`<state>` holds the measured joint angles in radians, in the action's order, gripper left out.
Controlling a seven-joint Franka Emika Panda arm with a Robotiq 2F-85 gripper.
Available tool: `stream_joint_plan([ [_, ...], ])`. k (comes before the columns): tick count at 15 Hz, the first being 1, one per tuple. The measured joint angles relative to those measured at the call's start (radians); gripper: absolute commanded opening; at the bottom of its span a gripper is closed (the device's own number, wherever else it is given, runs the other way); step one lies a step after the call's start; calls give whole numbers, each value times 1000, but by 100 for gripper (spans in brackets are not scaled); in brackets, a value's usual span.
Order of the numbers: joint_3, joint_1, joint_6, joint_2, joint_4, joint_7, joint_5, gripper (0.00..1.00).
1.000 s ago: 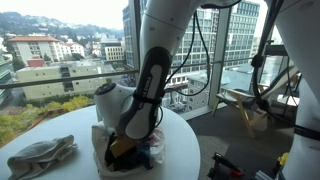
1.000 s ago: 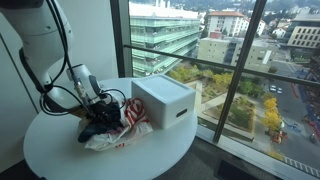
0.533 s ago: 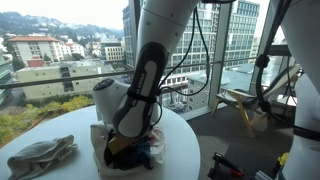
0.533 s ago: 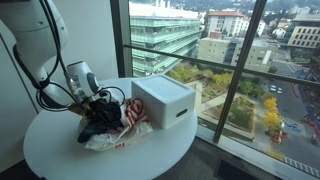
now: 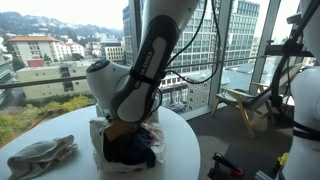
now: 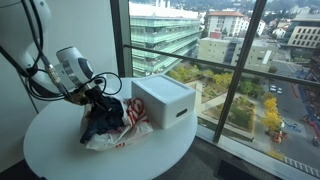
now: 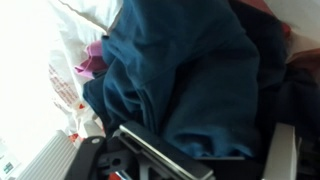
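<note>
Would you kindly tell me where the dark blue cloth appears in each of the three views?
Exterior view: dark blue cloth at bottom centre, below the arm.
Exterior view: left of centre on the table.
Wrist view: fills the middle and right.
Shared landmark: the white bag with red print under it.
</note>
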<state>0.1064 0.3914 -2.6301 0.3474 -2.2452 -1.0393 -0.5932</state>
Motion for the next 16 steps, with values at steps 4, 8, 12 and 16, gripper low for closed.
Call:
stream_joint_plan([
  [4,-2,-6,24,-69,-30,-44,-50,100],
  [8,-21,-15,142,-136,-53,-97,-132,100],
  [12,-94,-43,299,-211,-72,-113,-155,100],
  [16,-162,-92,303,-284,-104,-101,-116,100],
])
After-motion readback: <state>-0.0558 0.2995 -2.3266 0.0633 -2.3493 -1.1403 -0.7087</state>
